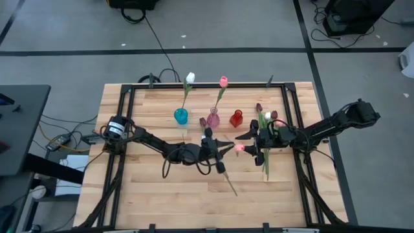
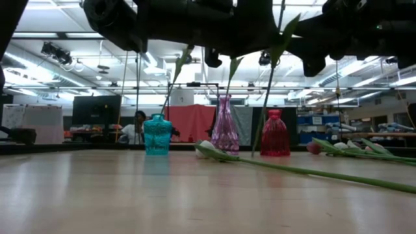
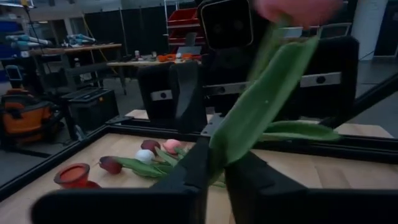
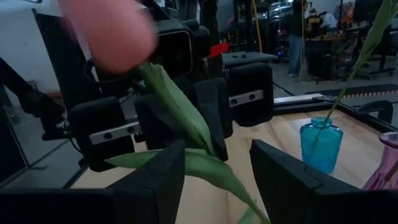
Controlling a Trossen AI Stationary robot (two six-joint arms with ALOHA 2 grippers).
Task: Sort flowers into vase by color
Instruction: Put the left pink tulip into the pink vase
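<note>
A pink tulip (image 1: 239, 147) hangs in the air between my two grippers above the table's middle. My left gripper (image 3: 216, 180) is shut on it, and its pink head (image 3: 297, 9) points toward the right arm. My right gripper (image 4: 217, 180) faces it, open, with one finger on each side of the tulip's green leaf (image 4: 186, 124) below the head (image 4: 112, 34). I see no touch there. A teal vase (image 1: 181, 116) holds a white tulip (image 1: 189, 77). A pink glass vase (image 1: 213, 120) holds a pink tulip (image 1: 223, 81). The red vase (image 1: 236, 118) holds none. My left gripper pinches the pink tulip's stem and leaf base (image 3: 217, 152) between its two fingers, some way below the head. The fingers come about level from the table's left. The tulip is lifted clear; its leaf and head rise past the fingertips, and its lower stem (image 2: 263, 104) hangs down.
Several loose tulips (image 1: 265, 129) lie in a pile by the right arm, stems toward the near edge. Two more tulips lie flat near the table's middle. A black frame (image 1: 194, 86) runs round the tabletop. The near half of the wooden top is bare.
</note>
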